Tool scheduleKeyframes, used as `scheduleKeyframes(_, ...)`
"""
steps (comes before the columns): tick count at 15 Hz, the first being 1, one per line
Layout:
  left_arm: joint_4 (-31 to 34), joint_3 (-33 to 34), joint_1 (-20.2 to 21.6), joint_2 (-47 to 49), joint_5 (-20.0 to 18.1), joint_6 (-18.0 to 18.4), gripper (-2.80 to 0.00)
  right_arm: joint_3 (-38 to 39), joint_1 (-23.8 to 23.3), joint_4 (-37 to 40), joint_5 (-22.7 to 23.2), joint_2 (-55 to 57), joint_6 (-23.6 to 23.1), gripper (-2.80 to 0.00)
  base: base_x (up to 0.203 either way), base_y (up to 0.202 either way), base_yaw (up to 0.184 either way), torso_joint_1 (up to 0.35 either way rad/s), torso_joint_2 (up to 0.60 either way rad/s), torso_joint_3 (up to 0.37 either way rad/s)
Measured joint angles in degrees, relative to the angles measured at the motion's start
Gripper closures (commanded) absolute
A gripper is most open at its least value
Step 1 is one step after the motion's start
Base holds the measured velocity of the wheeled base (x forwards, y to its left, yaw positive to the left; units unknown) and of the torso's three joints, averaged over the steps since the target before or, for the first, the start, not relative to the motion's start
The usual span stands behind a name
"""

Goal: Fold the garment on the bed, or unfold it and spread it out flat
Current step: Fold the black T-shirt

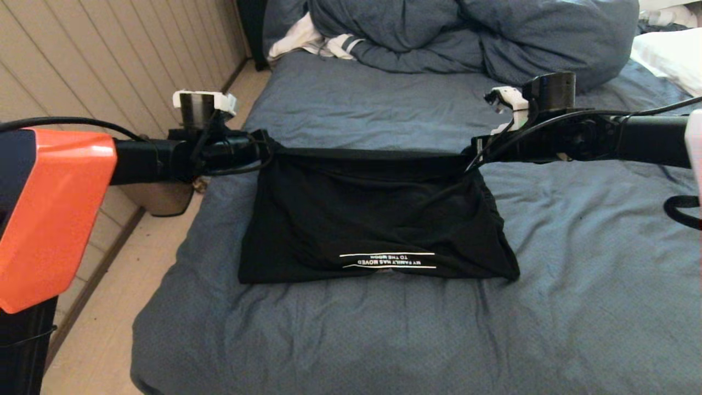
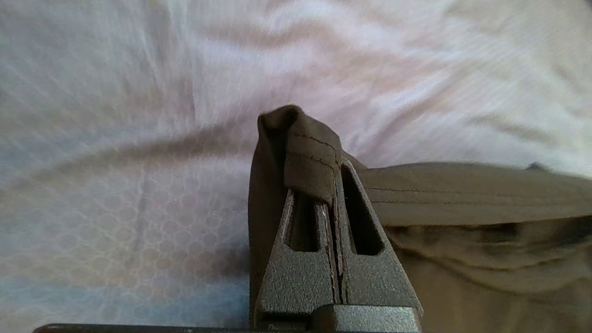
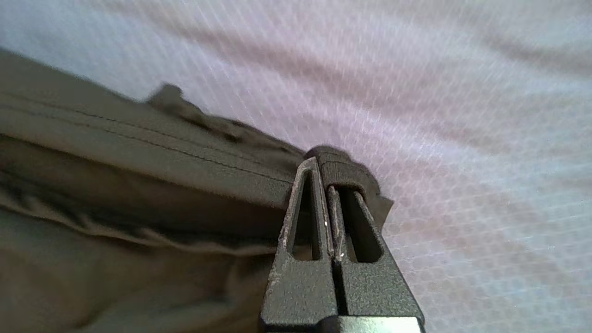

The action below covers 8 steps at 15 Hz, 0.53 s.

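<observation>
- Head view: black T-shirt (image 1: 378, 219) strung by its stitched hem between left gripper (image 1: 262, 147) and right gripper (image 1: 476, 152), lower part draped on the slate-blue bed (image 1: 351, 334), white lettering nearest the camera. Judged mid-fold or mid-spread; laying down and smoothing left. Bare sheet beyond and to the right of the fingers; blue duvet (image 1: 471, 38) farther on; bed edge and floor (image 1: 137, 285) just outside the left fingers.
- Left wrist view: left gripper (image 2: 334, 185) clamped shut on a bunched hem corner; sheet beyond the tips.
- Right wrist view: right gripper (image 3: 326, 182) pinched shut on the opposite hem corner, cloth wrapped over one finger (image 3: 303, 208).
</observation>
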Motion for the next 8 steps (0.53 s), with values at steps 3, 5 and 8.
scheduleKeyframes(3, -0.2, 0.0, 0.0, 1.5, 0.0, 0.4, 0.0, 0.0, -0.1, -1.5, 0.0, 2.0, 0.0, 0.0, 0.0, 0.0, 0.0, 0.0, 0.0, 0.0)
scheduleKeyframes(5, 0.0, 0.0, 0.0, 2.1, 0.0, 1.5, 0.0, 0.0, -0.1, -2.0, 0.1, 2.8, 0.0, 0.0, 0.0, 0.0, 0.0, 0.0, 0.0, 0.0)
scheduleKeyframes(8, 0.8, 0.0, 0.0, 2.3, 0.3, 1.7, -2.8, 0.0, 0.0, -2.3, 0.2, 3.2, 0.0, -2.8, 0.0, 0.0, 0.0, 0.0, 0.0, 0.0)
